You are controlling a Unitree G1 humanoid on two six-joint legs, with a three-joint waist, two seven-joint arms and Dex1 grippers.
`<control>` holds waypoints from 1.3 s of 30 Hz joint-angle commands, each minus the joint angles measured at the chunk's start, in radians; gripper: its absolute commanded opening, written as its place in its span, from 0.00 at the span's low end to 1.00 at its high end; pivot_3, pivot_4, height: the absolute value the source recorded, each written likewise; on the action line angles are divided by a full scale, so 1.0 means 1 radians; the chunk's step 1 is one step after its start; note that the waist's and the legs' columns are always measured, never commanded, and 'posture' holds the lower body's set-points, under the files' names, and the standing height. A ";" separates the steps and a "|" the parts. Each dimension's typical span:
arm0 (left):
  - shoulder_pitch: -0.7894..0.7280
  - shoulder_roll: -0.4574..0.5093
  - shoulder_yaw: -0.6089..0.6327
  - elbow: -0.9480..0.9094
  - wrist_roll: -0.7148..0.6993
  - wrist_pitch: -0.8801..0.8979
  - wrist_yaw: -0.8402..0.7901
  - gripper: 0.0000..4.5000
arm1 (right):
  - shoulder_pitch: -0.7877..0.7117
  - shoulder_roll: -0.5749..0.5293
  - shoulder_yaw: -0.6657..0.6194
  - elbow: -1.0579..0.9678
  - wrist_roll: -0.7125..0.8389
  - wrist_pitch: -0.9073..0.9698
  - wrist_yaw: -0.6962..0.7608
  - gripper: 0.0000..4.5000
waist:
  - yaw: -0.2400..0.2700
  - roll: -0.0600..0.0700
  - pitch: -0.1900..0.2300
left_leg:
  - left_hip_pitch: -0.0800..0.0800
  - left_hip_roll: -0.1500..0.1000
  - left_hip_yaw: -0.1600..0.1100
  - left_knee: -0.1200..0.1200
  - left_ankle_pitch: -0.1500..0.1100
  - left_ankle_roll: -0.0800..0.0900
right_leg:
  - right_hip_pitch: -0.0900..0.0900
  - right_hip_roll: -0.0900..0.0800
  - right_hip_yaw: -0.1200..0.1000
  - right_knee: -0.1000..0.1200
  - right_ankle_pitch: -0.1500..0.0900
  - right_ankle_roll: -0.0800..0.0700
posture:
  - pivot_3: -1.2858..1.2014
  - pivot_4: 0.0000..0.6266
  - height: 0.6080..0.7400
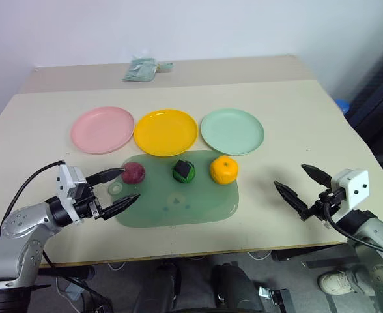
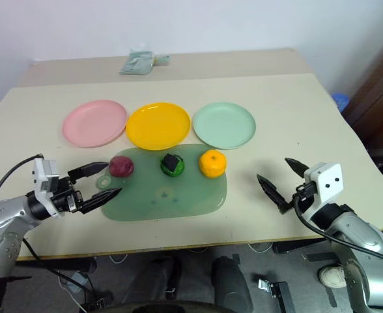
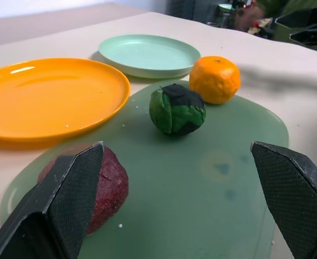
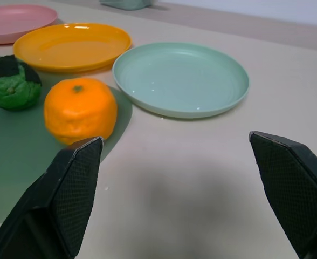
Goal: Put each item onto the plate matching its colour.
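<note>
Three items lie in a row on a translucent green mat: a dark red one at the left, a dark green one with black patches in the middle, an orange one at the right. Behind the mat stand a pink plate, a yellow plate and a mint green plate, all bare. My left gripper is open at the mat's left end, close beside the red item, holding nothing. My right gripper is open over the bare table right of the mat, holding nothing.
A crumpled pale green packet lies at the far edge of the table. The beige table runs wide to the right of the plates. Dark furniture stands off the table's right side.
</note>
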 commanded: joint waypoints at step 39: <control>-0.166 -0.197 -0.158 -0.010 0.228 0.195 0.559 1.00 | -0.536 -0.074 0.299 0.112 0.075 0.079 0.312 0.98 | 0.000 -0.001 0.000 | 0.004 0.000 0.001 0.000 0.000 0.000 | 0.002 0.000 0.000 0.000 0.002 0.003 | 0.52 0.24 1.00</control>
